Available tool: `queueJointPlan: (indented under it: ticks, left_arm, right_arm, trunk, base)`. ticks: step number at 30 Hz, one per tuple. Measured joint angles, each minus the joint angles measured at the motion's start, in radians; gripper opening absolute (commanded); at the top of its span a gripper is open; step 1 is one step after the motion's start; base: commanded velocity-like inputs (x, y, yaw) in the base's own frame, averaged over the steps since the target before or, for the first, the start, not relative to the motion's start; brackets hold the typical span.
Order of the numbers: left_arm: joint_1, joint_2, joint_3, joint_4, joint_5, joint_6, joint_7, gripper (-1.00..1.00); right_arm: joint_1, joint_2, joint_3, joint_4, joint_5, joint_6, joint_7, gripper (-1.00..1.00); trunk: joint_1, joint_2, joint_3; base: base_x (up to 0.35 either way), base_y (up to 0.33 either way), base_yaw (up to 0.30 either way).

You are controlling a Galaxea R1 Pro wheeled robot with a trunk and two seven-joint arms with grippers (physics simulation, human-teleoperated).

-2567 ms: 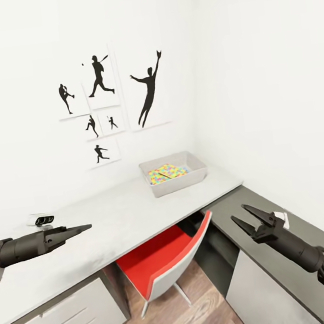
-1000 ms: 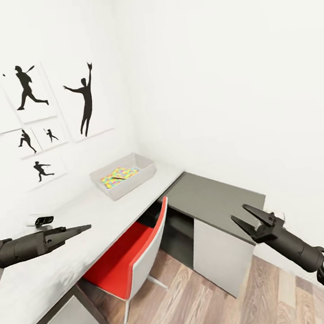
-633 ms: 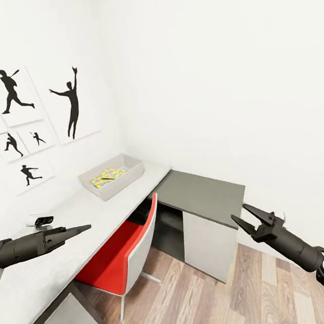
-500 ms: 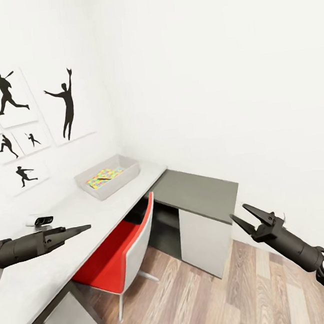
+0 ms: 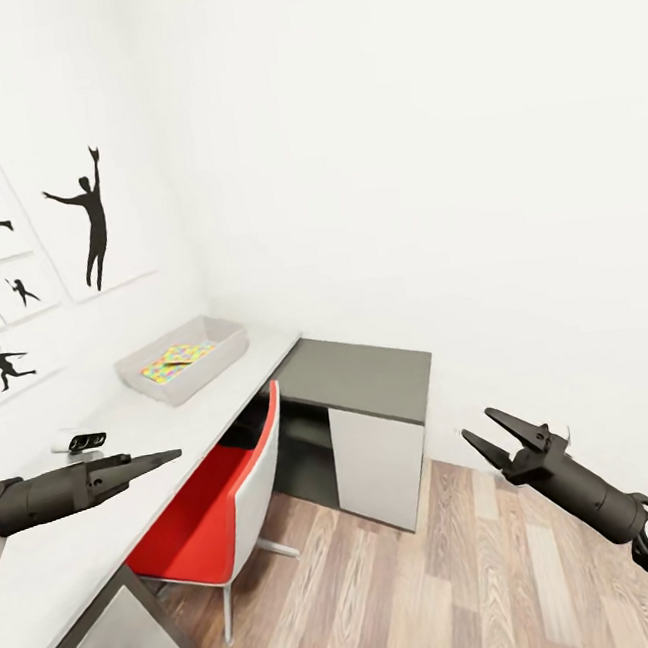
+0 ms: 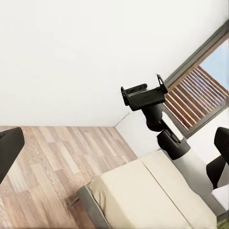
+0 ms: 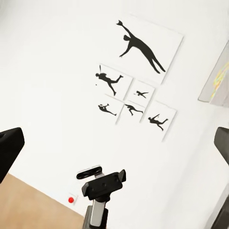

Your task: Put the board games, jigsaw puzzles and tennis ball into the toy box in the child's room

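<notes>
The toy box (image 5: 215, 341) is a light-grey tray at the far end of the pale table (image 5: 126, 437), against the wall. Colourful jigsaw puzzles (image 5: 170, 362) lie inside it. An edge of the toy box (image 7: 217, 81) also shows in the right wrist view. My left gripper (image 5: 166, 455) hovers over the table's near part, open and empty; the right wrist view shows its spread fingers (image 7: 119, 175). My right gripper (image 5: 489, 432) hangs open above the wood floor, well away from the table. The bed (image 6: 143, 195) with its beige mattress lies to my right. The board games and tennis ball are out of view.
A red chair (image 5: 208, 498) is tucked under the table. A low dark grey cabinet (image 5: 355, 376) with a light panel joins the table's end. A small black-and-white device (image 5: 81, 440) sits on my left gripper. Wood floor (image 5: 445, 592) spreads to the right; a window (image 6: 200, 95) stands beyond the bed.
The camera has turned to the right: table, toy box and wall pictures have slid left and more floor shows. Both arms keep the same pose in the view.
</notes>
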Motion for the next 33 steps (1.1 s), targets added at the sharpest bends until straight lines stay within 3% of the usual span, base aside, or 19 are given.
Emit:
queueJointPlan:
  ticks: [11, 21, 33]
  left_arm:
    - [0.000, 0.000, 0.000, 0.000, 0.000, 0.000, 0.000, 1.00]
    - [0.000, 0.000, 0.000, 0.000, 0.000, 0.000, 0.000, 1.00]
    - [0.001, 0.000, 0.000, 0.000, 0.001, 0.000, 0.000, 1.00]
  right_arm:
    - [0.000, 0.003, 0.001, 0.000, 0.001, 0.000, 0.000, 1.00]
    - [0.000, 0.004, -0.001, 0.000, 0.094, 0.001, 0.002, 1.00]
    - [0.000, 0.005, 0.000, -0.001, 0.104, 0.001, 0.003, 1.00]
  trunk:
    - [0.000, 0.000, 0.009]
    - [0.000, 0.000, 0.017]
    - [0.000, 0.000, 0.022]
  base:
    - [-0.133, 0.090, -0.270]
    - [-0.133, 0.076, -0.268]
    - [-0.130, 0.015, -0.147]
